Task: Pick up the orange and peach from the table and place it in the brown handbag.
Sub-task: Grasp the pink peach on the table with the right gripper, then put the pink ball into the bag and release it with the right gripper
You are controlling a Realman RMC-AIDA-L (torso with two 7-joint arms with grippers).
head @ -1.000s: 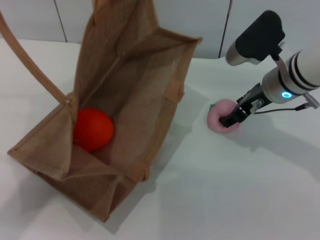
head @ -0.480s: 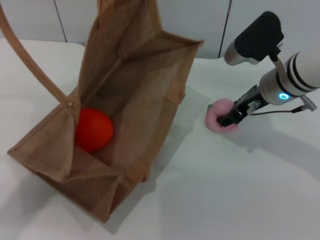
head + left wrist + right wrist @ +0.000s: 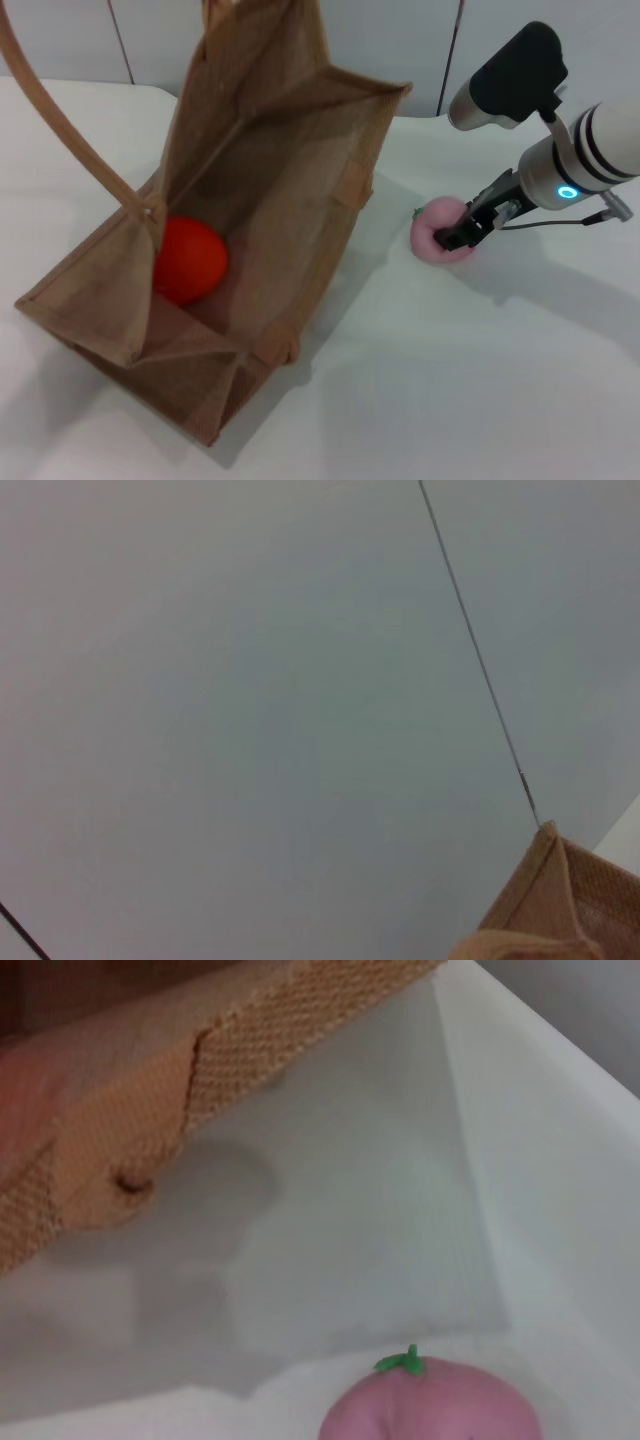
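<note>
- Orange (image 3: pixel 188 259) sits inside the brown handbag (image 3: pixel 300 170), low against the left inner wall. That half of the job looks done.
- Peach (image 3: pixel 440 232) rests on the white table (image 3: pixel 480 380), well right of the bag's open mouth. The right wrist view shows its pink top (image 3: pixel 432 1408) with a small green leaf.
- Right gripper (image 3: pixel 462 231) is down at the peach, dark fingers over its right side. Touching, it seems; whether they are clamped on it cannot be told.
- Left gripper not visible; its wrist camera sees only wall and a corner of the bag (image 3: pixel 560 900).
- Handling, as judged: peach looks light, round, smooth-skinned, and likely to roll or squirt out of a lopsided pinch.
- Best hold: across the widest middle, fingers on opposite sides, moderate squeeze.
- Bag is floppy woven cloth; its mouth could sag shut, so drop the peach from above the opening.
</note>
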